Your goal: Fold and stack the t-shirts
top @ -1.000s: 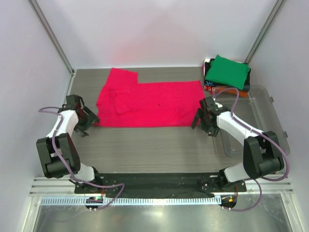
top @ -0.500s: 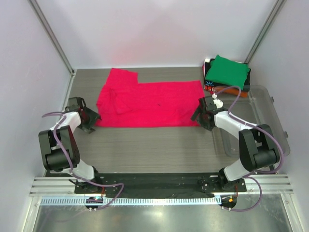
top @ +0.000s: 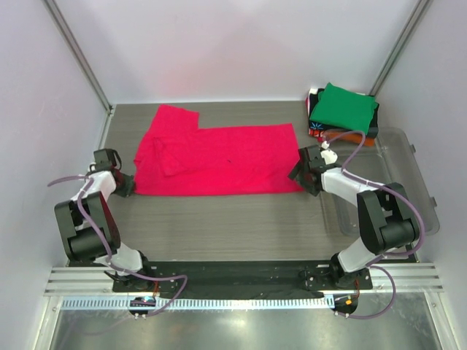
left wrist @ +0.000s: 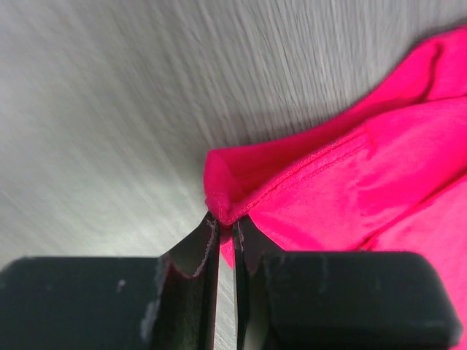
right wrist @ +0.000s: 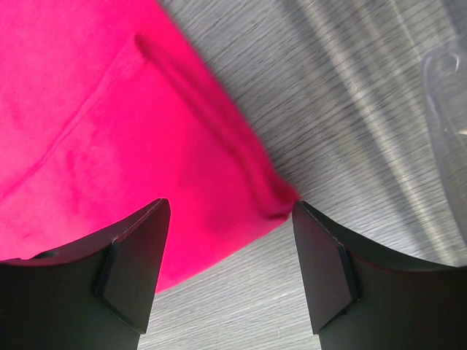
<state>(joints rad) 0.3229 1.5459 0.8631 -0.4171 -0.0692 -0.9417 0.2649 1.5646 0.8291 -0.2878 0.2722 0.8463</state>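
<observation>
The crimson-pink t-shirt (top: 219, 157) lies spread flat across the middle of the table. My left gripper (top: 122, 184) is at its near left corner and is shut on the hem there. In the left wrist view the cloth (left wrist: 350, 189) bunches into a fold right at the left gripper (left wrist: 224, 222). My right gripper (top: 299, 175) stands open at the near right corner. In the right wrist view its fingers straddle that corner of the shirt (right wrist: 109, 109) without pinching it. A folded green t-shirt (top: 343, 108) tops a stack at the back right, with a printed orange and black one (top: 318, 130) showing beneath.
A clear plastic bin (top: 398, 182) sits on the right side of the table, beneath my right arm; its rim (right wrist: 445, 109) shows in the right wrist view. Metal frame posts stand at the back corners. White walls close in both sides.
My left gripper has shut on the shirt's near left corner and drawn it leftward, shifting the whole shirt left. My right gripper has narrowed slightly and settled over the near right corner.
</observation>
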